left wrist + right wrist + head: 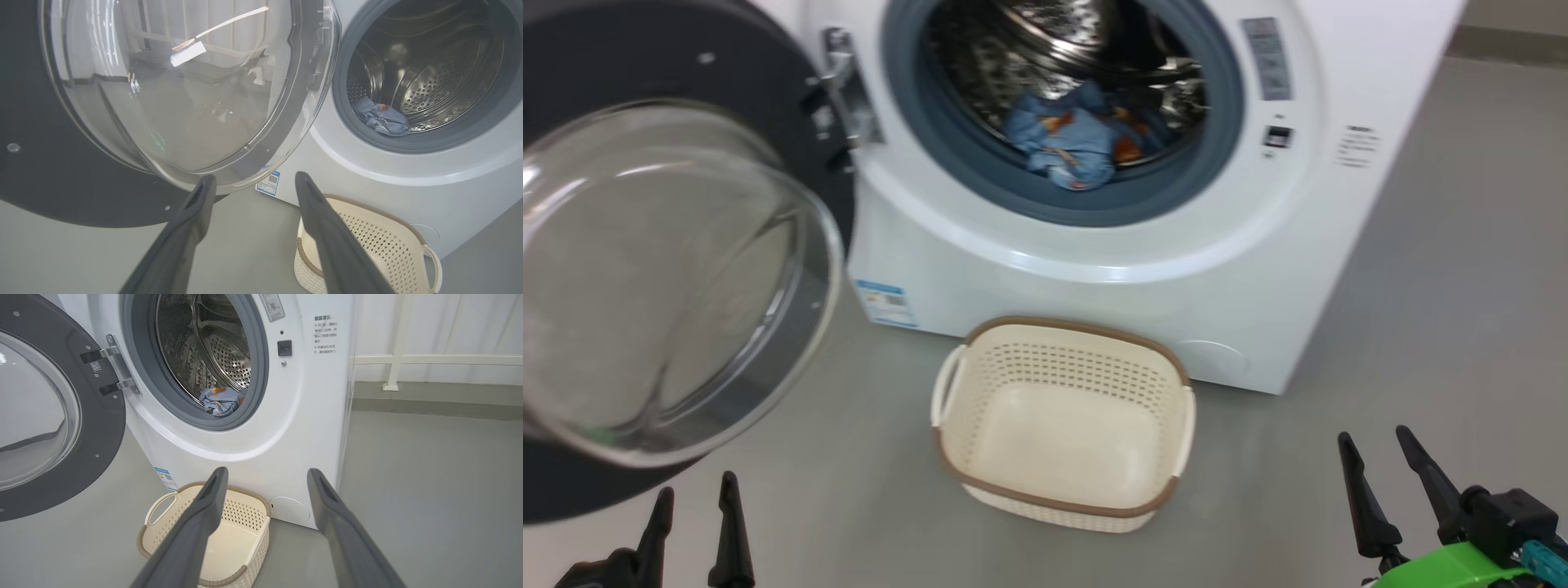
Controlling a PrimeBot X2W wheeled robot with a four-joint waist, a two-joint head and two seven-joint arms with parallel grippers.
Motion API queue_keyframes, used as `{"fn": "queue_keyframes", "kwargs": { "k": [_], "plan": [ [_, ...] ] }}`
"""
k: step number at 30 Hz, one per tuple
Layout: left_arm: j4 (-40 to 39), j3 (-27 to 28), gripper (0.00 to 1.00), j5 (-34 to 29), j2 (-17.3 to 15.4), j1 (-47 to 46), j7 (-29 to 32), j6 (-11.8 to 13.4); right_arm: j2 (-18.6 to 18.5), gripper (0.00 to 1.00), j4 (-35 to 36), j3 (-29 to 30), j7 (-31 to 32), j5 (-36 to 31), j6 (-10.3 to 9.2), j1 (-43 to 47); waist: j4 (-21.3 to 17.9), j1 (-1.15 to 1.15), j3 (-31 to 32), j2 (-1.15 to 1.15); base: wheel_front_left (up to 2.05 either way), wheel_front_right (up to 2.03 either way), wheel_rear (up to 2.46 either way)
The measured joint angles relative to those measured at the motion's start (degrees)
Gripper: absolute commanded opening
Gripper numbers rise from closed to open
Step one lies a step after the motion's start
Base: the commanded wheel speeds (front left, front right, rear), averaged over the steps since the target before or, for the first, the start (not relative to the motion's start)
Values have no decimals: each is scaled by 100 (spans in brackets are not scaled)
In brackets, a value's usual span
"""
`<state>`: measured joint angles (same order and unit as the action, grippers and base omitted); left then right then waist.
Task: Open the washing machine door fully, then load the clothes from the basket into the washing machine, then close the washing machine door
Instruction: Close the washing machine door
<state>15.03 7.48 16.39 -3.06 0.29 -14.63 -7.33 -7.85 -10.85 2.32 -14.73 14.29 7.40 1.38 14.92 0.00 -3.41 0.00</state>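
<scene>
Door (629, 49) stood swung wide off the left of the washer (1111, 294). Basket (1062, 328) sat empty just in front of it, and clothes (1070, 143) lay bunched in the drum (1094, 41) near the front lip. Loading looked done, so closing was what remained. Door should be rigid, fairly heavy and gloss-slick, with a bulging glass (670, 278) I wouldn't pinch: push flat on the door's outer edge, far from the hinge (845, 90). Clothes looked soft and light, and could snag in the seal (964, 155) if they slumped forward. Left claw (698, 483) was spread wide, empty, touching nothing, low beside the door's bottom edge. Right claw (1372, 433) was likewise wide and empty, right of the basket.
</scene>
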Motion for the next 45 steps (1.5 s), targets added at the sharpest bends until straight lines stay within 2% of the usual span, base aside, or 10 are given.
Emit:
{"fn": "queue_keyframes", "kwargs": {
  "k": [9,17,25,33,34,36,41,45],
  "plan": [
    [26,64,100,-9,55,114,0,0,-76,100,-103,-324,0,51,0,-163,860,0,79,0,0,0,0],
    [21,411,100,11,91,238,0,0,-221,100,-243,-882,0,79,0,-587,1454,0,80,0,0,0,0],
    [-165,511,100,357,100,340,0,88,-375,100,-441,-1270,0,224,1,-935,1618,0,-110,0,0,0,0],
    [-322,503,100,526,112,369,0,210,-475,100,-513,-1399,0,298,1,-1116,1650,0,-189,0,0,0,0],
    [-358,504,87,542,114,373,0,209,-475,100,-514,-1405,0,298,0,-1116,1648,0,-187,0,0,0,0],
    [-443,511,0,613,115,376,0,204,-474,100,-512,-1399,0,298,1,-1115,1642,0,-185,0,0,0,0],
    [-848,828,0,711,126,281,0,142,-463,100,-474,-1274,0,298,0,-1078,1622,0,-190,0,0,0,0],
    [-1251,1227,0,715,63,-144,-1,42,-414,100,-411,-1109,0,296,1,-1012,1605,0,-229,0,0,0,0]
  ]
}}
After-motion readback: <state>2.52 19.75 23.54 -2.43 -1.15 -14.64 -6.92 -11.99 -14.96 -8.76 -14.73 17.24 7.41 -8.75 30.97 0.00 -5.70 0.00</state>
